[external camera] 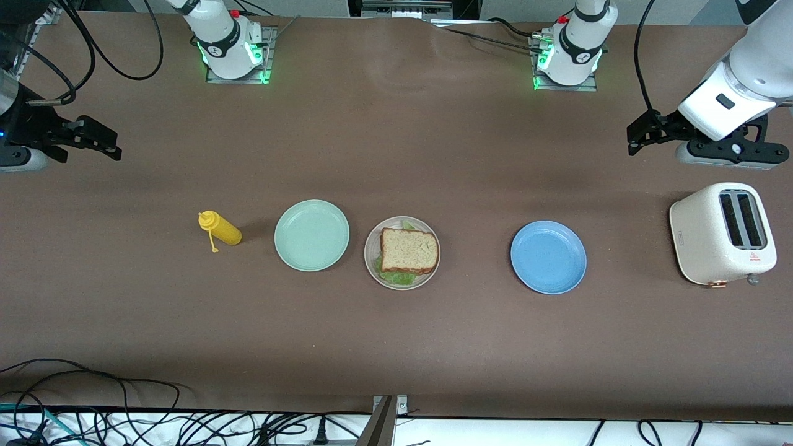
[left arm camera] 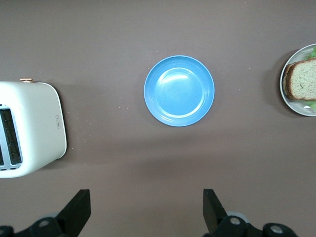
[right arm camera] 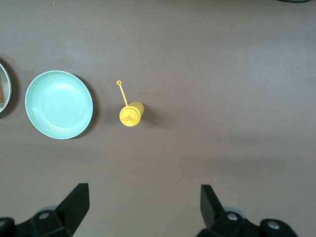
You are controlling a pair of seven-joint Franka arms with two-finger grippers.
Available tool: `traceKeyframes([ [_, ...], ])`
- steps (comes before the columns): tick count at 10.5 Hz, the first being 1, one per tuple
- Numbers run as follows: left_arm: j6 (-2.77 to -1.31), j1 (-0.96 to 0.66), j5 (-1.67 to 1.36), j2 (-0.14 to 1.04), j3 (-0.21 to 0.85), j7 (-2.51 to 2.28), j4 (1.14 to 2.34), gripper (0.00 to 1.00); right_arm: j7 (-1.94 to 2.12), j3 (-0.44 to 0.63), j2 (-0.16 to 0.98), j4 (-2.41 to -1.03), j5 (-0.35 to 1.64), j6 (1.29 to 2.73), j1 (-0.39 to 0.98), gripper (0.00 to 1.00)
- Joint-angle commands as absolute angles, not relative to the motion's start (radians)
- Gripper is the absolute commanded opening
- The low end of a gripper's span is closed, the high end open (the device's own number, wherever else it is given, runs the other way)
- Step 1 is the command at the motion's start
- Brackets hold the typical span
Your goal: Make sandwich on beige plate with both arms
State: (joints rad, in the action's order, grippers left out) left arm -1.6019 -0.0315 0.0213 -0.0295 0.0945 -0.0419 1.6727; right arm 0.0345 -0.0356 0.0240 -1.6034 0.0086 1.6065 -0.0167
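Front view first: the sandwich (external camera: pixel 408 250) sits assembled on the beige plate (external camera: pixel 372 260) at table centre, top bread slice squared over the lettuce (external camera: pixel 396 278), whose ruffles peek out at the plate's six and twelve o'clock. By my reckoning the build is done, and that's why both my arms hang back.

My left gripper (external camera: pixel 644 133) hovers over bare table toward the left arm's end, fingers spread wide, holding nothing. From its wrist camera I look straight down on the blue plate (left arm camera: pixel 179 91), with the toaster (left arm camera: pixel 29 128) at nine o'clock of that plate and the sandwich at three o'clock.

My right gripper (external camera: pixel 93 139) waits over the right arm's end, jaws likewise wide apart and empty. Below it, the mint-green plate (right arm camera: pixel 59 104) lies bare, the yellow squeeze bottle (right arm camera: pixel 131 114) just beside it at three o'clock, tethered cap trailing.

Nothing crowds the beige plate; the green plate is its closest neighbour, and no arm shadows it.
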Motion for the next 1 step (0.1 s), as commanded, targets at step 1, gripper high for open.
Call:
traceKeyframes([
  [1, -1.576, -0.029, 0.002, -0.032, 0.089, -0.023, 1.666, 1.0, 0.029, -0.034, 0.029, -1.585, 0.025, 1.595, -0.017, 1.0],
])
